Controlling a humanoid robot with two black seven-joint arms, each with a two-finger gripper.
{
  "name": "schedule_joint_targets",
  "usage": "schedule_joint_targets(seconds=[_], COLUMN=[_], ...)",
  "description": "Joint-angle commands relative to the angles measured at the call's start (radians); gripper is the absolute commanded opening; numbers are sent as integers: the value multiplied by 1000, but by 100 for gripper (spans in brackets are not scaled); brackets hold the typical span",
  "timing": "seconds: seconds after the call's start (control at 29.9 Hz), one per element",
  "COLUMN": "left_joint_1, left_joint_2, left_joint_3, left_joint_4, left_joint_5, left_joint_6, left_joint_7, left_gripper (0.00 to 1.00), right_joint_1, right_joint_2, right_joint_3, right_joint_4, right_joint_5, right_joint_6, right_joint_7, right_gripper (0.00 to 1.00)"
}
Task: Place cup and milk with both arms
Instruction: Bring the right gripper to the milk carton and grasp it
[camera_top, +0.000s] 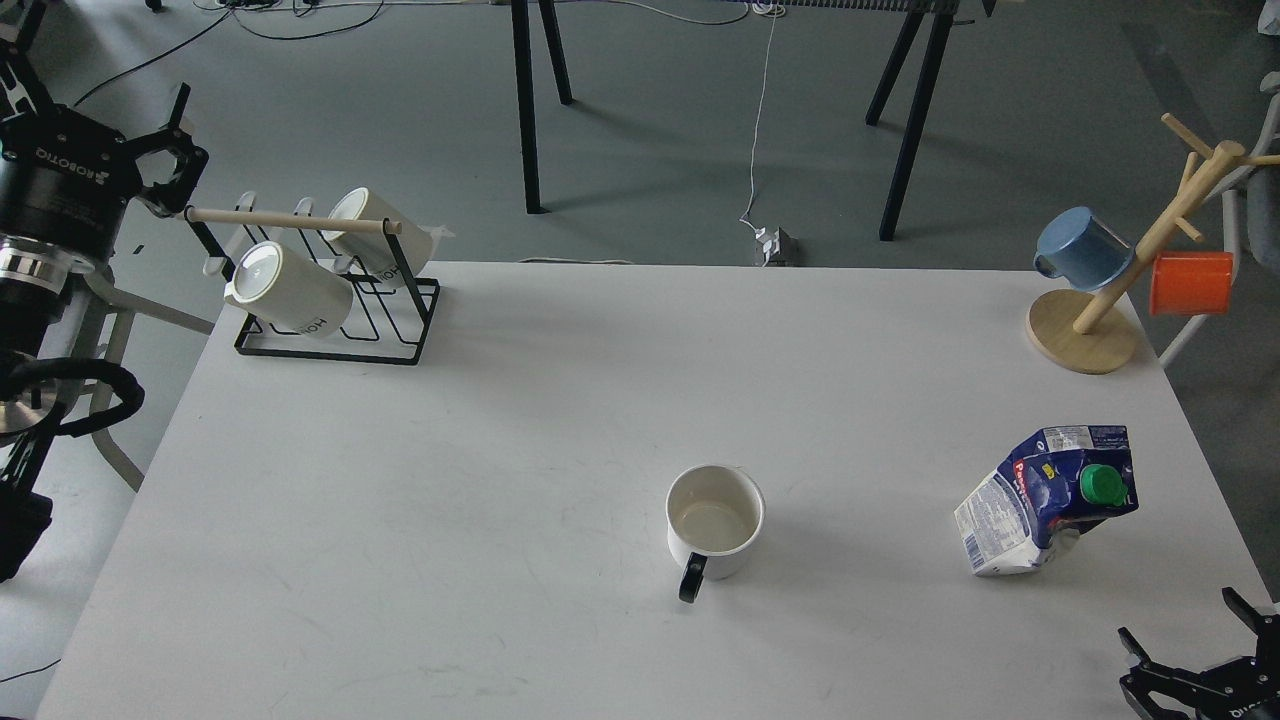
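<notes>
A white cup (715, 520) with a black handle stands upright on the white table (500, 450), front of centre, its handle towards me. A blue and white milk carton (1045, 500) with a green cap stands tilted at the right. My left gripper (170, 145) is open and empty, off the table's far left corner, beside the rack's wooden bar. My right gripper (1190, 635) is open and empty at the bottom right corner, in front of and to the right of the carton, apart from it.
A black wire rack (335, 320) holding two white mugs sits at the far left corner. A wooden mug tree (1090, 330) with a blue cup (1080, 248) and an orange cup (1190, 283) stands at the far right corner.
</notes>
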Motion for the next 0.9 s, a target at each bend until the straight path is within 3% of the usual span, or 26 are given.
schedule_joint_targets(seconds=[0.0, 0.2, 0.87], left_joint_1=[8, 27, 50], left_joint_2=[5, 5, 31], left_joint_3=[1, 1, 10], left_joint_4=[1, 1, -2], left_joint_5=[1, 1, 4], left_joint_6=[0, 0, 12], left_joint_7=[0, 0, 1], left_gripper=[99, 99, 99], right_joint_1=[18, 87, 102], right_joint_2=[67, 159, 210], right_joint_3=[-8, -37, -35], right_joint_4=[-2, -1, 8], right_joint_5=[-101, -131, -131], right_joint_6=[0, 0, 0], right_joint_7=[-2, -2, -2], right_gripper=[97, 97, 98])
